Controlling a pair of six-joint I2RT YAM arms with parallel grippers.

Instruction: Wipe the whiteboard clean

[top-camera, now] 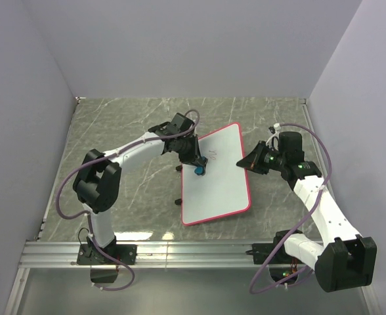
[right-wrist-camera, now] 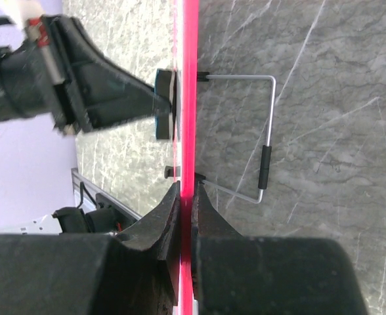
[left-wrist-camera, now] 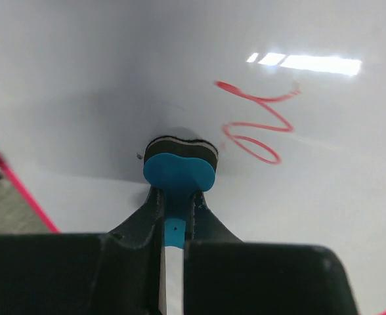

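**Eraser on the board, scribble unwiped**

On the marble table (top-camera: 127, 131), the whiteboard (top-camera: 220, 180) sits mid-table between the arms, propped on a wire stand (right-wrist-camera: 266, 131). The right gripper (right-wrist-camera: 186, 197) is clamped on its red rim. The left gripper (left-wrist-camera: 175, 209) is clenched on a blue eraser (left-wrist-camera: 178, 172), whose pad is against the board just beside the red scribble (left-wrist-camera: 258, 121). That mark looks whole, so I'd say the wiping is all left to do.

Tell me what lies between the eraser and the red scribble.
Only bare whiteboard, seen in the left wrist view; the blue eraser in the left gripper sits beside the red scribble.
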